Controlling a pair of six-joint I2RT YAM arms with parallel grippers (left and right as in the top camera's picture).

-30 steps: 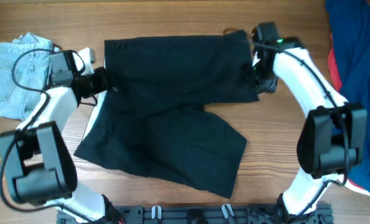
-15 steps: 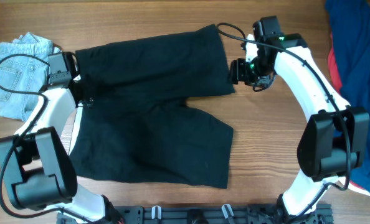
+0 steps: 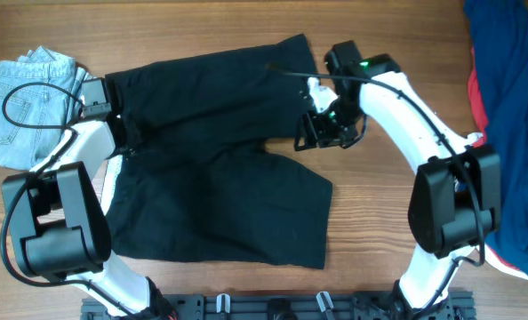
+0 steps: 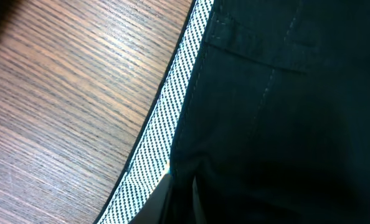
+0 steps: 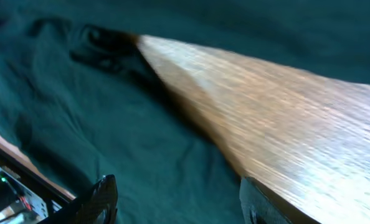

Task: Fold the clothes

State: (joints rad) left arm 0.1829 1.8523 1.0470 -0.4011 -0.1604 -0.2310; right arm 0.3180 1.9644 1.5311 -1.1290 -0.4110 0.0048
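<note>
The large black shorts (image 3: 211,169) lie spread flat across the middle of the table, waist to the left, legs to the right. My left gripper (image 3: 129,135) is at the waistband, starting to open at the black fabric beside its checked white lining (image 4: 154,143). My right gripper (image 3: 310,135) hovers open and empty over the right edge of the upper leg; in the right wrist view the spread fingers (image 5: 179,202) straddle dark fabric (image 5: 98,118) next to bare wood.
A crumpled light-blue denim garment (image 3: 20,107) lies at the far left, next to my left arm. A navy-and-red garment (image 3: 504,89) is heaped along the right edge. Wooden table (image 3: 380,222) shows to the right of the shorts.
The shorts slid to the left and flattened. My right gripper moved down-left over the upper leg's edge. My left gripper is starting to open at the waistband.
</note>
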